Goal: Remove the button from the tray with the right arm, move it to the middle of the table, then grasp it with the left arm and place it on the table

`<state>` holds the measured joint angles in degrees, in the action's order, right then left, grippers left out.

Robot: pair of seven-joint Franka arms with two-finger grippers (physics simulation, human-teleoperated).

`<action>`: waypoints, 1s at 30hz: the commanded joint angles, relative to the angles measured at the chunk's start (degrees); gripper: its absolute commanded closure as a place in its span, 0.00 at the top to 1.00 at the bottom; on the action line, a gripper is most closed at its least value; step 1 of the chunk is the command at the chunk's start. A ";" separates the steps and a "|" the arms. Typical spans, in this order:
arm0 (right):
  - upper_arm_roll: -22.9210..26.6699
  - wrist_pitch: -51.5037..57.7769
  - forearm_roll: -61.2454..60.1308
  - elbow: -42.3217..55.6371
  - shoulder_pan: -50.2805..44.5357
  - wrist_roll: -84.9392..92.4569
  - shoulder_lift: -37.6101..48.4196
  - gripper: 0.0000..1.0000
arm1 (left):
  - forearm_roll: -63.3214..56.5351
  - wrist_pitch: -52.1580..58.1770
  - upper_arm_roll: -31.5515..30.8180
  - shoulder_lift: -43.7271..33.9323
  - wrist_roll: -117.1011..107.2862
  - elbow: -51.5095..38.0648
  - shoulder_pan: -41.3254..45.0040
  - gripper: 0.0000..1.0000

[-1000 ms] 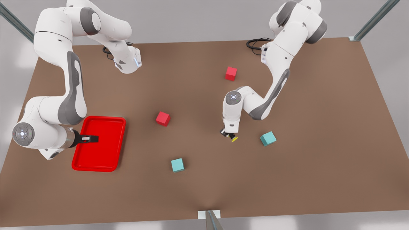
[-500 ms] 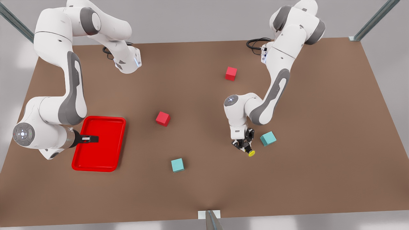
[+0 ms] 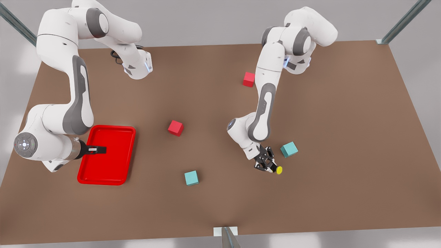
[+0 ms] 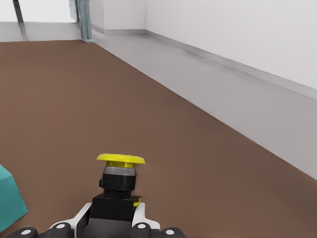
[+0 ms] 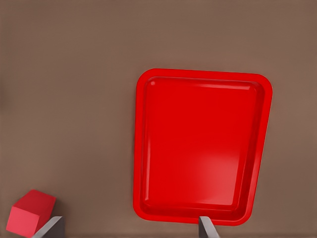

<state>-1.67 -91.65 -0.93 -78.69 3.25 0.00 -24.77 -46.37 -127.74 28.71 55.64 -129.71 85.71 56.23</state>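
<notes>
The button (image 3: 277, 169), yellow cap on a dark base, is held by my left gripper (image 3: 268, 165), which is shut on its base at the front view's right of centre. The gripper is tilted low over the table (image 3: 344, 137), with the cap pointing away from it. I cannot tell whether the button touches the table. In the left wrist view the button (image 4: 120, 173) sticks out of the left gripper (image 4: 116, 218). My right gripper (image 3: 98, 150) hovers over the red tray (image 3: 106, 181), open and holding nothing. The right wrist view looks down on the tray (image 5: 198, 148) between the right gripper's (image 5: 130, 228) spread fingertips.
A teal cube (image 3: 289, 149) sits close beside the left gripper, also seen in the left wrist view (image 4: 7, 203). Another teal cube (image 3: 191, 178) lies near the front. Red cubes sit mid-table (image 3: 175, 127) and farther back (image 3: 248, 79). A metal post (image 3: 227, 237) stands at the front edge.
The left arm has swung round and carried the button toward the front view's right and the front edge, tilting the gripper lower. The right arm has not moved.
</notes>
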 commanded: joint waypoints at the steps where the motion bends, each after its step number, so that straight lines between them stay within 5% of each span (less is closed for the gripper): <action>1: 0.00 -0.02 -0.04 0.03 0.00 -0.09 0.07 1.00 | 1.81 2.05 2.04 1.48 -21.29 -0.19 1.86 0.48; 30: 0.00 -0.19 0.05 -0.24 -0.09 -0.18 0.07 1.00 | 2.16 6.18 4.60 8.87 -21.11 -2.04 8.01 0.52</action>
<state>-1.67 -91.66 -0.85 -78.86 3.17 -0.11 -24.78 -44.15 -121.60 33.33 64.60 -146.86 83.69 64.19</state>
